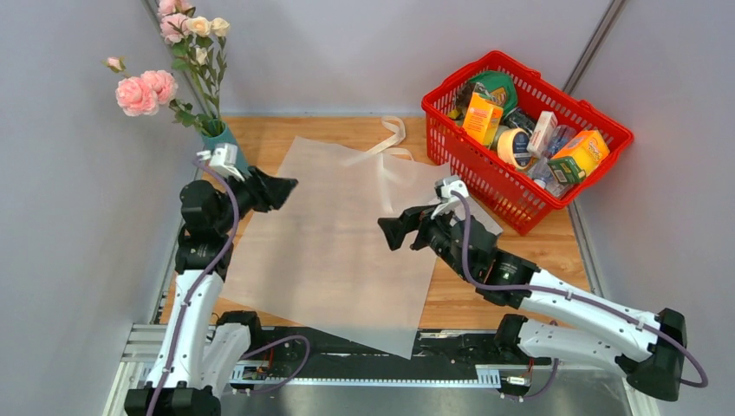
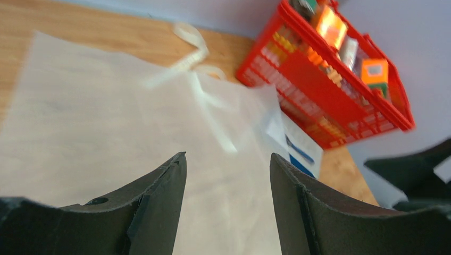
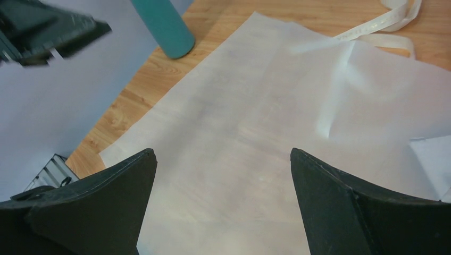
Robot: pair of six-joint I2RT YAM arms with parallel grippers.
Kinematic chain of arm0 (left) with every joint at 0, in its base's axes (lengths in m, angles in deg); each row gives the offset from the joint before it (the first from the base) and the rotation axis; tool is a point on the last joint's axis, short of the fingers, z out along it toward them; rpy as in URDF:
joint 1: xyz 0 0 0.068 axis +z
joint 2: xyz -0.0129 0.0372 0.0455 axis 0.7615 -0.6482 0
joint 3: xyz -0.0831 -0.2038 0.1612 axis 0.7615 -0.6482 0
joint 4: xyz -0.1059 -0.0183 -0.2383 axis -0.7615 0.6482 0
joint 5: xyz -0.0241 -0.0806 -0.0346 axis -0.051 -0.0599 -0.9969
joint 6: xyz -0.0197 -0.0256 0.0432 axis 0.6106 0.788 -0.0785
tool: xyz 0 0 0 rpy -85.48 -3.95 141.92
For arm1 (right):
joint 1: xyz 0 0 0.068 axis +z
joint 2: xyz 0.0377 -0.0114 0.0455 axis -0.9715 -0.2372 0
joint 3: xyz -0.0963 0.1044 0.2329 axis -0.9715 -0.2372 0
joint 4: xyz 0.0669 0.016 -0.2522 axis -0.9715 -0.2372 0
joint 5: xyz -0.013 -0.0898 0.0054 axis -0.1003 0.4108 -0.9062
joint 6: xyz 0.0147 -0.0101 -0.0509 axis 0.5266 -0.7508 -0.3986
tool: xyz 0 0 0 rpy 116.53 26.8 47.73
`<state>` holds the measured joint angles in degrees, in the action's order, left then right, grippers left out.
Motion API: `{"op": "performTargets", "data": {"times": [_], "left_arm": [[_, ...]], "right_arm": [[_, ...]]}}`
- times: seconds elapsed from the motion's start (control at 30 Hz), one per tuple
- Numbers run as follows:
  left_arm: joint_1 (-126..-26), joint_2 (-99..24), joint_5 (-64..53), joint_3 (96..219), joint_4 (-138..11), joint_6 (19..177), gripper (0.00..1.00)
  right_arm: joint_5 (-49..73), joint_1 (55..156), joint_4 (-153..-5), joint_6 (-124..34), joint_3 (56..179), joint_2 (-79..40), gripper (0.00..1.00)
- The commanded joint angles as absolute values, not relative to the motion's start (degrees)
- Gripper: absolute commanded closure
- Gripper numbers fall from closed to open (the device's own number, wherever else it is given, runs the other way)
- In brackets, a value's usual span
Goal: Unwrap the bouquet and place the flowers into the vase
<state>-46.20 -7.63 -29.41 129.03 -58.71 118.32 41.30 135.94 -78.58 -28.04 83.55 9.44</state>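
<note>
Both the left claw [image 1: 284, 191] and right claw [image 1: 387, 236] gape empty over the spread paper [image 1: 329, 251]; flowers [image 1: 139, 94] stand in the vase [image 1: 217, 134].

Open room over paper [image 1: 338, 251], basket [image 1: 472, 160] blocks right, vase [image 1: 218, 134] seemingly crowds left claw [image 1: 282, 187]

Top camera: high, behind the arm bases, looking down on the whole table [image 1: 286, 130]. Left wrist camera: low, close, looking past the left gripper [image 2: 227, 156] across the white paper [image 2: 95, 122] toward the red basket [image 2: 319, 79]. Right wrist camera: close, past the right gripper [image 3: 223, 154], facing the vase [image 3: 162, 26]. All three share the white paper and ribbon [image 3: 393, 16].
</note>
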Motion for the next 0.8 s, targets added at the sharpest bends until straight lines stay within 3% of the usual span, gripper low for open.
{"op": "performTargets", "data": {"times": [0.0,0.23,0.37,0.77], "left_arm": [[-53.53,-4.39,-35.44,124.11,-61.01,118.86,0.34],[-56.98,-0.09,-42.19,117.77,-65.59,120.19,0.32],[-56.89,4.31,-38.34,118.66,-58.13,115.34,0.32],[-56.98,7.66,-37.63,117.43,-59.78,116.92,0.32]], "right_arm": [[46.11,136.13,-84.21,-27.89,86.15,14.11,0.00],[47.96,136.13,-86.59,-25.43,83.17,19.82,0.00],[49.01,136.13,-87.56,-23.67,81.76,20.88,0.00],[50.07,136.13,-89.23,-21.73,81.32,21.06,0.00]]}}
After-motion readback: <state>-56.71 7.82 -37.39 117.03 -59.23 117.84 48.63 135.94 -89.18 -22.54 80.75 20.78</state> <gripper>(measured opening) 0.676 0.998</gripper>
